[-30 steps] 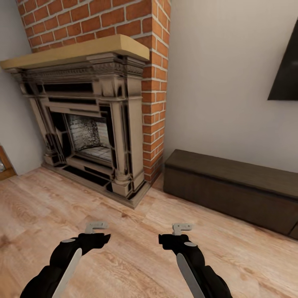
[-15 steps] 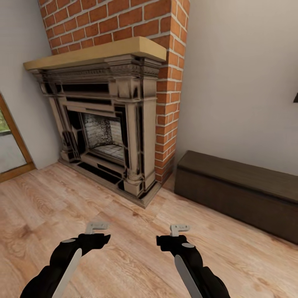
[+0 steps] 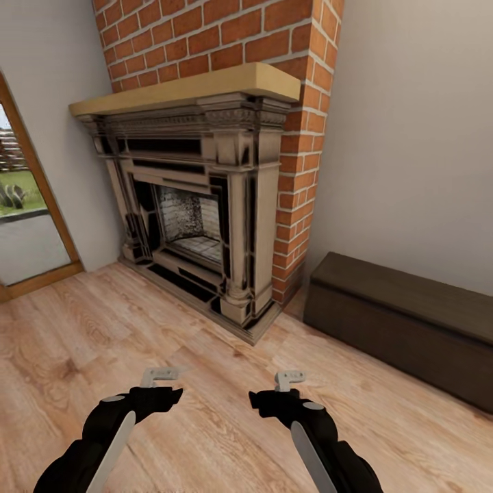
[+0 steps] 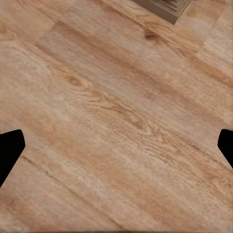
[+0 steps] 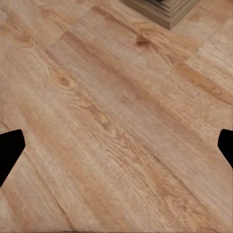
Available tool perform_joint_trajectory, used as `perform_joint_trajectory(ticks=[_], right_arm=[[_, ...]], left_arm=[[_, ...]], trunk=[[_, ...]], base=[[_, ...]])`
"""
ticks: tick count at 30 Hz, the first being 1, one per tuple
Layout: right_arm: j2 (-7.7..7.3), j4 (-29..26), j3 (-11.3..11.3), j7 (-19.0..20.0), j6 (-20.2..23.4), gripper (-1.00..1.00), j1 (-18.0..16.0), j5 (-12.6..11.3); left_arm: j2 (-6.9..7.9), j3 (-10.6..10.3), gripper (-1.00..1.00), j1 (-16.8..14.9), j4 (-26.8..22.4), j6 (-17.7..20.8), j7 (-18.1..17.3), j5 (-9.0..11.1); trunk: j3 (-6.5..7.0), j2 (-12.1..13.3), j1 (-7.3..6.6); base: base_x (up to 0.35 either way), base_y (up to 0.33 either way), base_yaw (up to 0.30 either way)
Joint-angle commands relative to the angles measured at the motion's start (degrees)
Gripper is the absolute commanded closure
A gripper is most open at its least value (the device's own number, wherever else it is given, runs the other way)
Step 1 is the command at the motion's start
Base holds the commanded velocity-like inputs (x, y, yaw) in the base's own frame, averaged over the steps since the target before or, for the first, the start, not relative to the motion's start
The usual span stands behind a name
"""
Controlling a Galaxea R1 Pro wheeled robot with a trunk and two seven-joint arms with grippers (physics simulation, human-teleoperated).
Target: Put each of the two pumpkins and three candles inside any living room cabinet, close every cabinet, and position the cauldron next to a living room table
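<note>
The robot looks to be between steps, travelling through the living room with nothing in hand. Both arms are held low and forward over the plank floor [image 3: 82,329]. The left gripper [image 3: 159,375] and right gripper [image 3: 289,378] each show pale tips in the head view, and in each wrist view the two dark fingers [image 4: 9,150] [image 5: 9,148] sit at opposite edges with bare floor between them, so both are spread wide and hold nothing.

The one task thing in sight is a cabinet [image 3: 404,322], the long low dark-brown unit against the far wall on the right, just beside the brick column [image 3: 301,157]. Its front appears shut. It lies well apart from both pairs of fingers, ahead and to the right of the right gripper. A fireplace [image 3: 198,205] fills the middle far ground, and a glazed door [image 3: 27,219] stands at the far left.

My guess is that the hunt for pumpkins, candles and cauldron is still under way. The next move calls for turning or driving the base until one of those comes into sight, rather than any reach with the arms.
</note>
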Motion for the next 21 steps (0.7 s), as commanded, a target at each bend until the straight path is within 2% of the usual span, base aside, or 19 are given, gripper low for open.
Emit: perform_joint_trajectory(ticks=[1, 8, 14, 21], right_arm=[[0.0, 0.02, 0.01, -0.34, 0.15, -1.0, -0.03, -0.61], [0.19, 1.17, -0.25, -0.21, 0.12, -1.0, -0.03, -0.52], [0.29, 1.4, -0.36, -2.34, 0.17, -1.0, -0.03, -0.57], [0.33, 1.44, -0.38, -3.0, 0.14, -1.0, -0.03, -0.6]], left_arm=[[0.05, -0.13, -1.0, -0.05, -0.06, 0.22, 0.44, 0.5], [0.05, -0.16, -1.0, -0.05, -0.04, 0.22, 0.42, 0.51], [0.02, -0.17, -1.0, -0.05, -0.04, 0.22, 0.44, 0.46], [0.02, -0.19, -1.0, -0.05, -0.02, 0.22, 0.44, 0.47]], trunk=[[0.05, 0.39, -0.24], [0.77, 3.2, -1.77], [1.39, 5.6, -3.09], [2.1, 8.41, -4.63]], base=[[0.0, 0.0, 0.178], [0.0, 0.0, 0.178], [0.0, 0.0, 0.174], [0.0, 0.0, 0.159]])
